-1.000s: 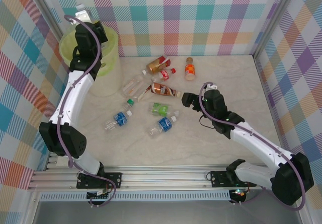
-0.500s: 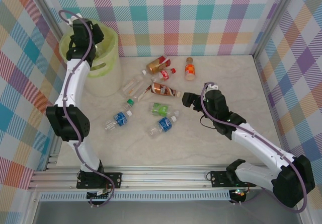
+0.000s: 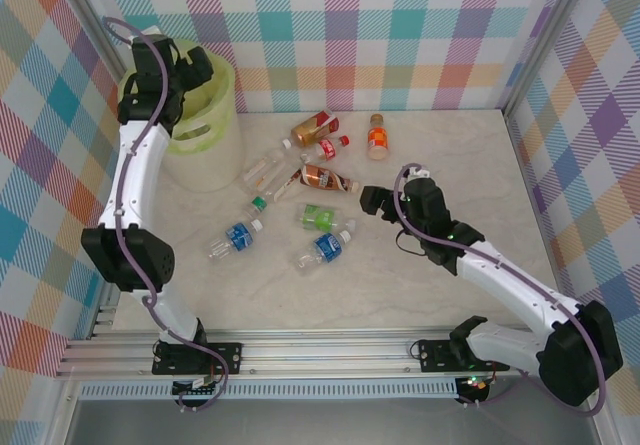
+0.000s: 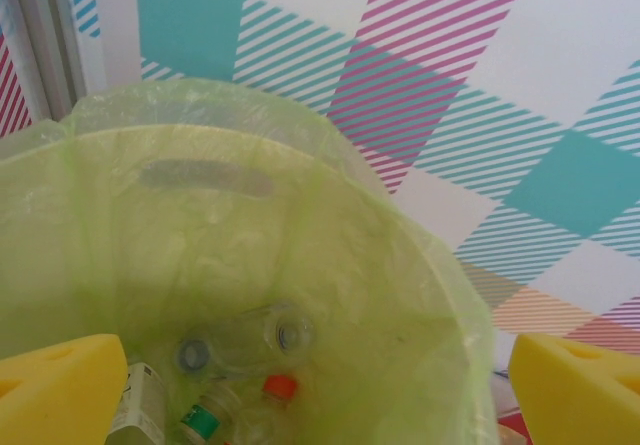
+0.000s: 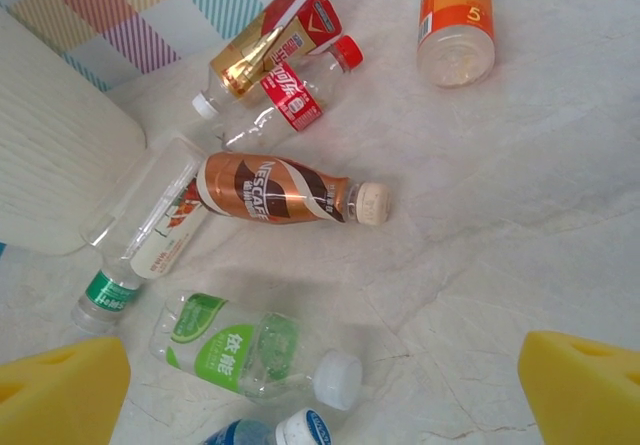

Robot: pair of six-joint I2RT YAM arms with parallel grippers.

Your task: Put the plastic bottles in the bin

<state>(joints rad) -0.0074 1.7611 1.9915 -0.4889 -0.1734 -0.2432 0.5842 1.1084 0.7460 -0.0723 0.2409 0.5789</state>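
The bin point(image 3: 222, 115) is a round, translucent yellow-green basket lined with a thin bag, with an oval handle slot point(image 4: 205, 177) just under its rim. At its bottom lie a few plastic bottles point(image 4: 250, 337): a clear one on its side and, beside it, one with an orange cap point(image 4: 280, 387).

More bottles lie scattered on the tabletop point(image 3: 470, 165) to the right of the bin. Nearest is a clear one point(image 3: 265, 170), and farther out are a brown coffee one point(image 3: 325, 178), a red-labelled one point(image 3: 325, 149), a green one point(image 3: 318, 216), two blue ones point(image 3: 240, 235) and an orange one point(image 3: 377, 137).

The left tool point(image 4: 320, 395) hangs over the bin's mouth with its yellow pads point(image 4: 60, 390) spread wide, holding and touching nothing. The left arm point(image 3: 135, 180) stands tall, curling over the bin's rim.

The right tool point(image 5: 320, 385) is also spread wide and empty. It sits well right of the bin, just past the coffee bottle's cap, with the right arm point(image 3: 500, 280) stretched low across the tabletop.
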